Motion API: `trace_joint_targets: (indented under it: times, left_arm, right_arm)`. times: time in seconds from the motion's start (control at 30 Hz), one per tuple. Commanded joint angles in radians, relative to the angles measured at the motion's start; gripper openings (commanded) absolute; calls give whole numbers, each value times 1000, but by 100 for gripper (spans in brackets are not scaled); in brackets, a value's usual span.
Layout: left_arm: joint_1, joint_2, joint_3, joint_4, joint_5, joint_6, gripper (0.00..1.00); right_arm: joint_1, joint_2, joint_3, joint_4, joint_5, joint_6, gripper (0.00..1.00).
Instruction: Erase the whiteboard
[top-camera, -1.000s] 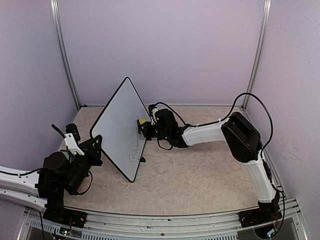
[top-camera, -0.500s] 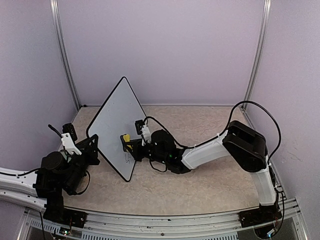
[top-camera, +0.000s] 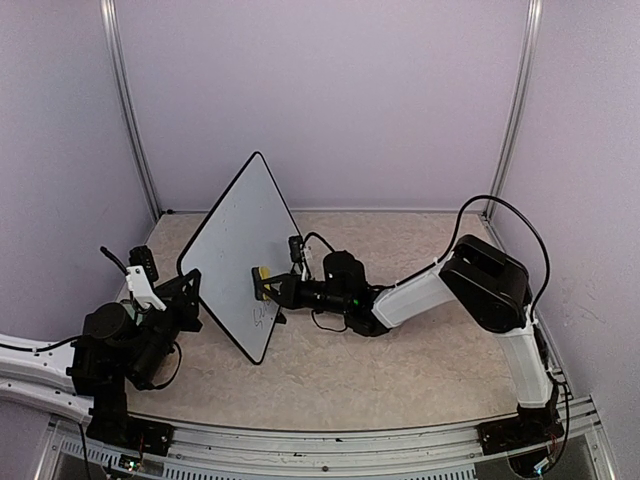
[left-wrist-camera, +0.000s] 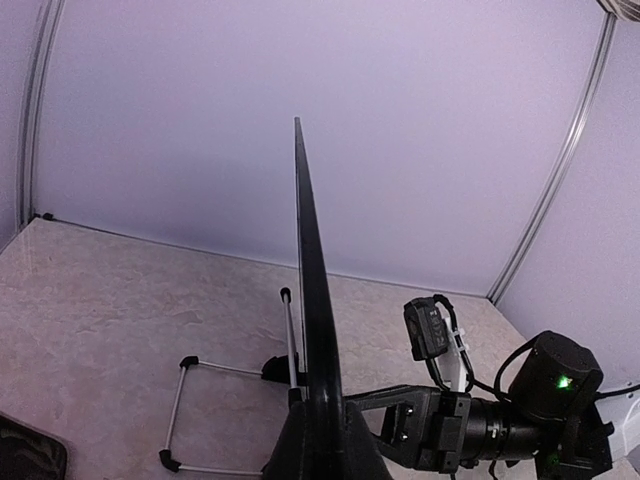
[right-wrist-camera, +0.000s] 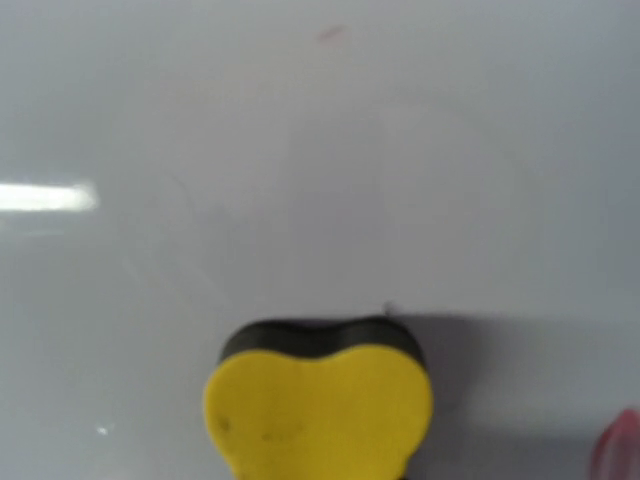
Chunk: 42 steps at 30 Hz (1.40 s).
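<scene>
The whiteboard (top-camera: 235, 245) stands tilted on one corner, and my left gripper (top-camera: 192, 300) is shut on its lower left edge. In the left wrist view the whiteboard (left-wrist-camera: 309, 300) shows edge-on as a thin black frame pinched in that gripper (left-wrist-camera: 322, 432). Dark handwriting (top-camera: 265, 314) remains near the board's lower corner. My right gripper (top-camera: 272, 289) is shut on a yellow sponge eraser (top-camera: 259, 274) that presses against the board's face, just above the handwriting. In the right wrist view the eraser (right-wrist-camera: 318, 408), with its dark pad forward, lies against the white surface (right-wrist-camera: 320, 150); the fingers are hidden.
A wire stand (left-wrist-camera: 180, 410) hangs behind the board near the marbled table top (top-camera: 400, 370). The right arm (top-camera: 480, 285) reaches low across the table's middle. Lilac walls with metal posts (top-camera: 130, 120) close the back and sides.
The right gripper carried the eraser from the board's right edge down and left across its face, then slightly back right. The board shifted a little in the left gripper.
</scene>
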Motion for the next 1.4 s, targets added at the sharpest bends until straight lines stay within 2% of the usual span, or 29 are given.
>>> trace_joint_targets:
  times: [0.0, 0.1, 0.27, 0.43, 0.53, 0.73, 1.0, 1.2, 1.37]
  left_arm:
    - [-30, -12, 29, 56, 193, -40, 0]
    - [-28, -8, 39, 59, 171, -35, 0]
    - [-19, 12, 69, 59, 161, -20, 0]
    - [-1, 18, 80, 79, 158, -15, 0]
    - [11, 22, 87, 87, 169, -23, 0]
    - [12, 21, 87, 79, 193, -57, 0]
    - [13, -2, 98, 43, 188, -60, 0]
    - [17, 5, 115, 39, 188, -50, 0]
    - [21, 17, 142, 32, 192, -35, 0]
  right_arm:
    - [-6, 35, 17, -7, -91, 68, 0]
    - [28, 20, -19, -10, -70, 22, 0]
    - [132, -29, -113, -14, 79, -135, 0]
    - [206, -33, -143, -4, 202, -201, 0]
    - [201, -2, -125, 7, 178, -144, 0]
    - [132, 18, -169, 153, 59, 30, 0]
    - [109, 57, -121, 75, -128, 136, 0]
    - [126, 63, -203, 82, -115, 194, 0]
    - [148, 29, -193, -14, -113, 179, 0]
